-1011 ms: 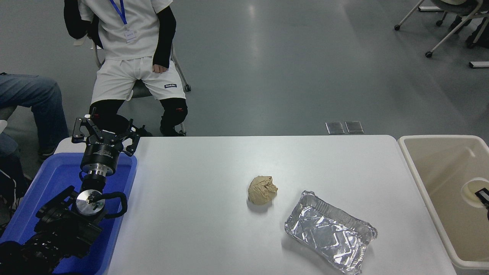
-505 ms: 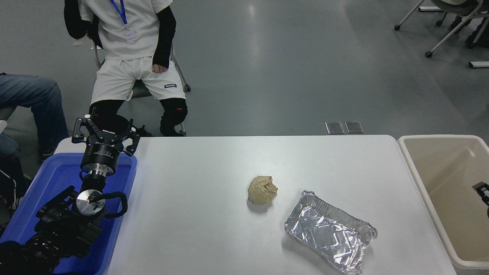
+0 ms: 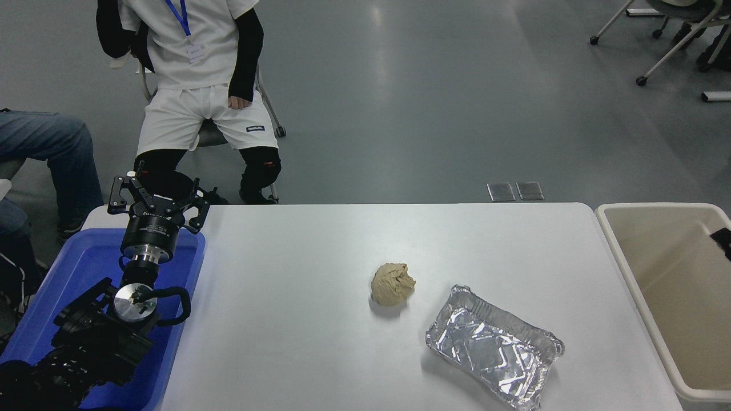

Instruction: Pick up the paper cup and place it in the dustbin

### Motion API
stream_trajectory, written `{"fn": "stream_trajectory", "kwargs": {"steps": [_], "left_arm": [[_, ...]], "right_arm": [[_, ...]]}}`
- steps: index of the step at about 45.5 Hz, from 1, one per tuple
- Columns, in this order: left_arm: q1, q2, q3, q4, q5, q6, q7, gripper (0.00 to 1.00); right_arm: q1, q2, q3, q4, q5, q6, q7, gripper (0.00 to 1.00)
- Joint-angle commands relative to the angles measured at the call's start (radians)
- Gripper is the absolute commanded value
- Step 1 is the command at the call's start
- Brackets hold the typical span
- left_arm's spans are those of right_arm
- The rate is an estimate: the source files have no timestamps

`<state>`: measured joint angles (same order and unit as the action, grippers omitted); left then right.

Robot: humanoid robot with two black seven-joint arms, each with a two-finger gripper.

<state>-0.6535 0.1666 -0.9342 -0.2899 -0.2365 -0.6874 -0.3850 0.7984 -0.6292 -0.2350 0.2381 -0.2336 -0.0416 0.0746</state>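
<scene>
The beige dustbin [image 3: 622, 251] stands off the table's right end, partly cut by the picture's edge. The paper cup does not show in this frame. Only a small black tip of my right gripper [image 3: 723, 238] shows at the right edge, over the dustbin's far part. My left gripper [image 3: 155, 197] is parked at the lower left over the blue tub, open and empty.
A crumpled tan paper ball [image 3: 392, 283] lies mid-table, and an empty foil tray [image 3: 494, 354] lies to its front right. A blue tub [image 3: 85, 268] stands at the table's left end. Two people sit beyond the far left corner.
The paper cup showed in the dustbin at the right edge one second ago and is no longer in view. The right gripper's tip has moved up the right edge, further out of the picture.
</scene>
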Motion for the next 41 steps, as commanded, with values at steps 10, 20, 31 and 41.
{"fn": "stream_trajectory", "kwargs": {"steps": [10,20,31,41], "left_arm": [[0.0,0.001,0.0,0.0,0.0,0.0,0.0,0.99],[0.0,0.001,0.0,0.0,0.002,0.0,0.0,0.99],[0.0,0.001,0.0,0.0,0.002,0.0,0.0,0.99],[0.0,0.001,0.0,0.0,0.002,0.0,0.0,0.99]], "right_arm": [[0.268,-0.221,-0.282,0.276,-0.078,0.003,0.001,1.0],[0.51,-0.23,-0.63,0.401,-0.072,0.003,0.001,1.0],[0.784,-0.196,-0.882,0.533,-0.064,0.005,-0.001,1.0],[0.91,-0.103,-0.975,0.587,-0.064,0.023,-0.001,1.0]]}}
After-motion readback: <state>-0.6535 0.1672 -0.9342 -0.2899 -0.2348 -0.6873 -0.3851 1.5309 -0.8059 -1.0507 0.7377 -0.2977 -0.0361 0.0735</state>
